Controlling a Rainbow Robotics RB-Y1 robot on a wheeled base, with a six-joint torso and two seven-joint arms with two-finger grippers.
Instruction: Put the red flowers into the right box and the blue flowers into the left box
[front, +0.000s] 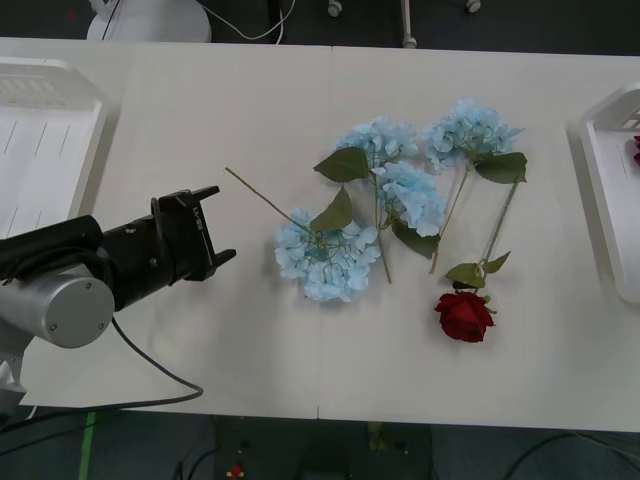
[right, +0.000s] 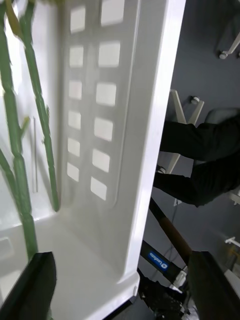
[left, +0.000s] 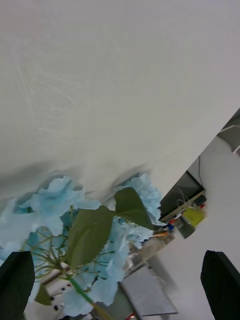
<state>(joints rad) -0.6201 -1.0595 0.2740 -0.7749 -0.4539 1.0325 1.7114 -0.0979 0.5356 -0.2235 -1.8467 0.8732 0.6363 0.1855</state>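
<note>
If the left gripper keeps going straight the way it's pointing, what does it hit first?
Likely the nearest pale-blue fluffy hydrangea head or its thin stem: the open left gripper points at it across bare white table. Height above the table is unclear.

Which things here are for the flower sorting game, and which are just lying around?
For the job:
blue flowers
red rose
left box
right box
left pincer, open
right pincer, open over the right box

Just lying about:
black cable
</note>
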